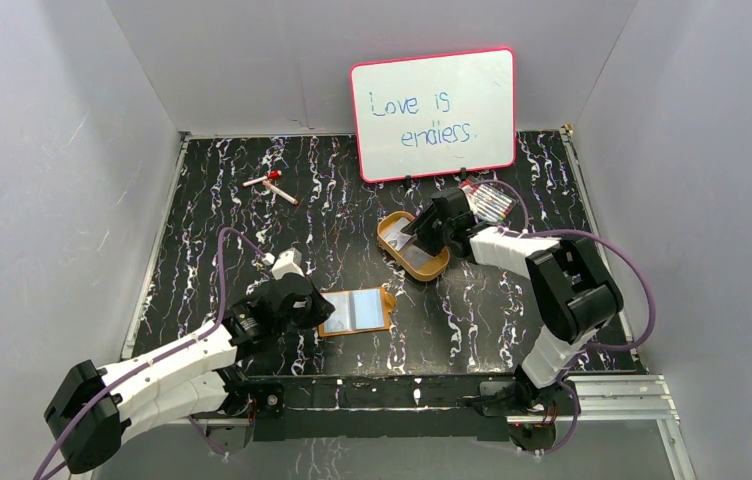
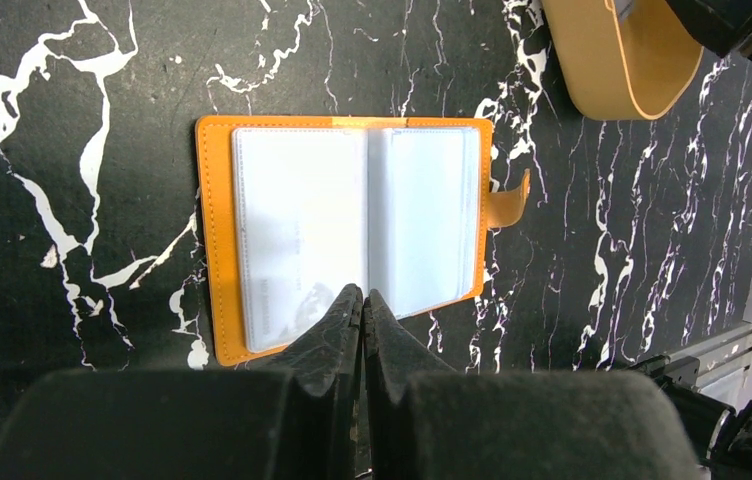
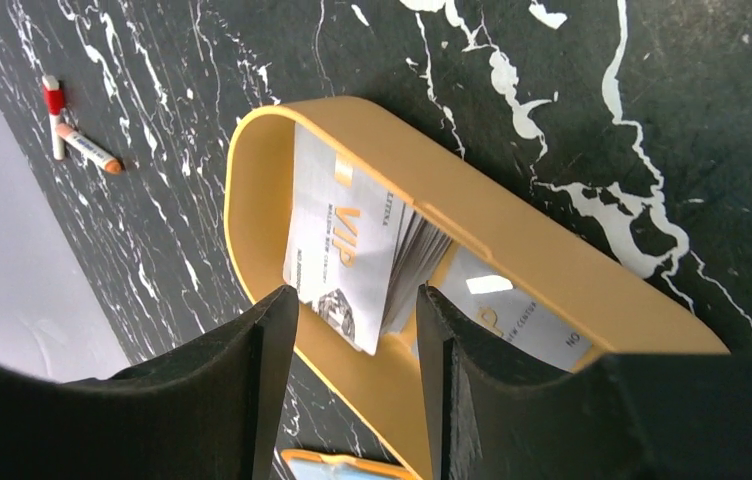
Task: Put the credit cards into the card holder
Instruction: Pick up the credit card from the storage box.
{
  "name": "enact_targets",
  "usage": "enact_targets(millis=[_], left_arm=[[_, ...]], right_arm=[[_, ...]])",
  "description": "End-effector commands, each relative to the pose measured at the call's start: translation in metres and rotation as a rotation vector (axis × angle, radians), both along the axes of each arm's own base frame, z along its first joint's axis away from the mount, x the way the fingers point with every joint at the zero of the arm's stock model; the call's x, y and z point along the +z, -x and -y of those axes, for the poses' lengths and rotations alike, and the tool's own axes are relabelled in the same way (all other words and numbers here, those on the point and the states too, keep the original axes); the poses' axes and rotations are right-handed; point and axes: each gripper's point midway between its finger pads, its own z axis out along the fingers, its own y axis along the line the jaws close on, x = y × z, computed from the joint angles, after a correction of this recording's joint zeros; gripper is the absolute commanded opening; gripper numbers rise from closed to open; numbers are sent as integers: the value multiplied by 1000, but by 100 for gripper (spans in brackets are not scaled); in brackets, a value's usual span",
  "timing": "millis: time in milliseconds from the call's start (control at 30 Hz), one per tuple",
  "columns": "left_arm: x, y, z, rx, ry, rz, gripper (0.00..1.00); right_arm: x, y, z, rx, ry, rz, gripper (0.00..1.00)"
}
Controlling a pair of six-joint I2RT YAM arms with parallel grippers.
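Note:
The card holder (image 1: 357, 310) lies open on the black marble table, tan-orange with pale blue-grey pockets; in the left wrist view (image 2: 352, 225) a faintly printed card shows inside its left pocket. My left gripper (image 2: 362, 296) is shut and empty, its tips over the near edge of the holder's middle fold. The credit cards (image 3: 347, 245) lean as a small stack in the oval yellow-orange tray (image 3: 252, 150), with another card (image 3: 522, 318) flat beside them. My right gripper (image 3: 357, 305) is open just above the tray, its jaws either side of the stack's lower end. In the top view it (image 1: 420, 232) is over the tray (image 1: 404, 257).
A whiteboard (image 1: 434, 113) stands at the back. A pack of markers (image 1: 492, 203) lies behind the right gripper. A red-capped marker (image 1: 264, 179) and a second pen (image 1: 283, 193) lie at the back left. White walls enclose the table on three sides.

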Motion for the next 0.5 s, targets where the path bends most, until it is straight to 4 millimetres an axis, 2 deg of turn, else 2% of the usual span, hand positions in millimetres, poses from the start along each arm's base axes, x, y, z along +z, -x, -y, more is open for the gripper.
enact_targets(millis=[0,233,467], left_arm=[[1,1,-1,5,16,4,0],[2,-1,-3,10,6,14,0],[2,-1,-2,4,-1,12,0]], right_arm=[[9,-19,-8,-37,-29,26,55],[-2,-20,-11,-35,-19,1,52],[-15,-14,-11,-13,-6,-27,45]])
